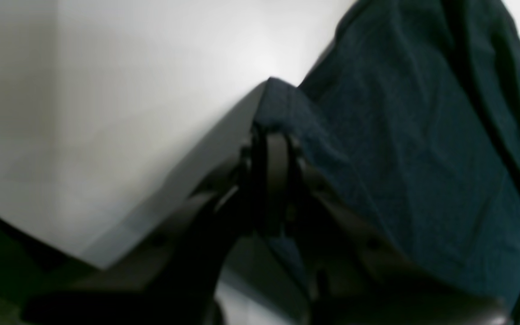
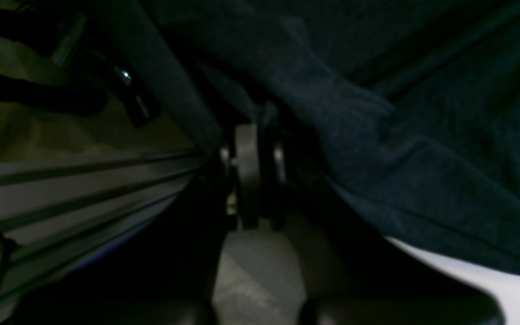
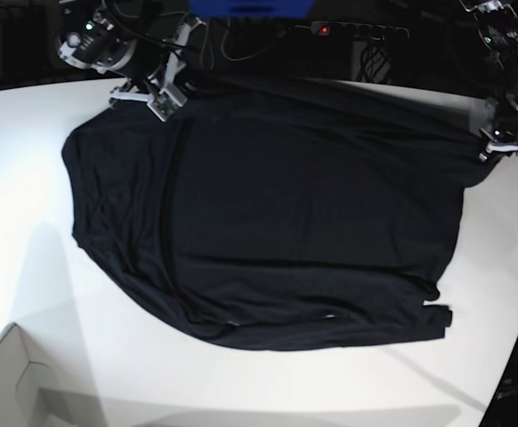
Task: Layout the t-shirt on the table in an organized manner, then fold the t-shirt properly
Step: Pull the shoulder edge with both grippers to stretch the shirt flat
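The black t-shirt [image 3: 277, 213] lies spread wide on the white table [image 3: 54, 267], its far edge along the table's back rim. At the shirt's back right corner, my left gripper [image 3: 492, 147] is shut on the cloth. The left wrist view shows that gripper [image 1: 272, 135] pinching a corner of the t-shirt [image 1: 422, 135] well above the table [image 1: 129, 90]. My right gripper [image 3: 165, 105] is shut on the shirt's back left edge. In the right wrist view, that gripper [image 2: 253, 131] is closed on a fold of the t-shirt [image 2: 377, 113], with a bit of the table [image 2: 513, 289] showing.
A white box corner [image 3: 10, 382] sits at the table's front left. Behind the curved back edge are dark cables and a power strip [image 3: 357, 31]. Metal rails [image 2: 84, 180] run beside the right gripper.
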`<state>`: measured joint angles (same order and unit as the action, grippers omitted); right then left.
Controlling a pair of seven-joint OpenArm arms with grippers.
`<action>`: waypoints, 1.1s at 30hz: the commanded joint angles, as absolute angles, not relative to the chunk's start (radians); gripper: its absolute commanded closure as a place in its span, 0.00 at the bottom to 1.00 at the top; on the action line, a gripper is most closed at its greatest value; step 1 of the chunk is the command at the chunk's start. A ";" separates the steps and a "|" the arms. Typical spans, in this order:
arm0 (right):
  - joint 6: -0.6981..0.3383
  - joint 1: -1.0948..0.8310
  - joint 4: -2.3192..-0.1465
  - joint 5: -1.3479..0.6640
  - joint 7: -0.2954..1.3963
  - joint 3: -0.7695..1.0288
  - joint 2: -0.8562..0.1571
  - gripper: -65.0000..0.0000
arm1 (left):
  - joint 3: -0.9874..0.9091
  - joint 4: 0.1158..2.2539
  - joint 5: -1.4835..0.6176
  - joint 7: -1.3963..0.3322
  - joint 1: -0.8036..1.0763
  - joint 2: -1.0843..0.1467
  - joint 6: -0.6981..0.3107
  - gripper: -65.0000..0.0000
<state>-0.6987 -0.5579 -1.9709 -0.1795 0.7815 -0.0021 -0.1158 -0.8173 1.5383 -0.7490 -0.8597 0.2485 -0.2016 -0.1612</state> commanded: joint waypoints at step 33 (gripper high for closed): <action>-0.698 -0.601 -2.015 -0.193 0.750 -0.007 -0.031 0.64 | -0.823 1.555 -0.762 -0.839 0.262 -0.223 -0.170 1.00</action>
